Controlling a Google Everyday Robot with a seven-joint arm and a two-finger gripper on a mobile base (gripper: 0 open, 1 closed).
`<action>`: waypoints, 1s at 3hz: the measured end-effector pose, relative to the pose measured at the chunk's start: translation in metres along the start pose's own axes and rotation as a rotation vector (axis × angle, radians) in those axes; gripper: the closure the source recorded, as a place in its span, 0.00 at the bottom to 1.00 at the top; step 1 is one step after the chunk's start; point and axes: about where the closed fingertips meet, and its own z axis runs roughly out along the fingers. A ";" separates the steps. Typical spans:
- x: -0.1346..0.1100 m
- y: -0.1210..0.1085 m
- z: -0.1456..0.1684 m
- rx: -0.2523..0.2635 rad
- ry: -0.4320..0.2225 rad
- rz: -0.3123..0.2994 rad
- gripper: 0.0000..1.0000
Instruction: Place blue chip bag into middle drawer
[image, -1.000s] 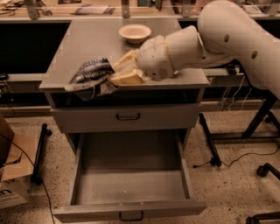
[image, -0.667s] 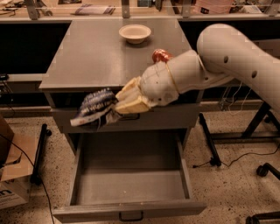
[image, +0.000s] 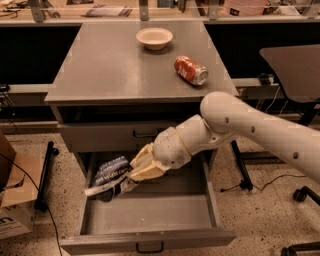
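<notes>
My gripper (image: 127, 175) is shut on the blue chip bag (image: 109, 175), a dark navy crinkly foil bag with white lettering. It holds the bag over the left rear part of the open middle drawer (image: 150, 216), just above its floor. The drawer is a wide grey tray pulled fully out, with a small black bar handle (image: 149, 247) on its front. My white arm (image: 250, 127) reaches down from the right, across the upper drawer front (image: 107, 136).
A red soda can (image: 190, 70) lies on its side on the grey cabinet top (image: 100, 65), with a cream bowl (image: 154, 37) behind it. A cardboard box (image: 12, 200) stands on the floor at left. A dark table (image: 292, 62) stands at right.
My gripper has carried the blue chip bag down from the cabinet top's front edge, past the upper drawer front, into the open middle drawer. The soda can is now uncovered.
</notes>
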 end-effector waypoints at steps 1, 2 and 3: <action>0.057 -0.004 0.036 -0.038 -0.016 0.118 1.00; 0.062 -0.004 0.040 -0.044 -0.024 0.129 1.00; 0.077 -0.008 0.056 -0.088 0.004 0.166 1.00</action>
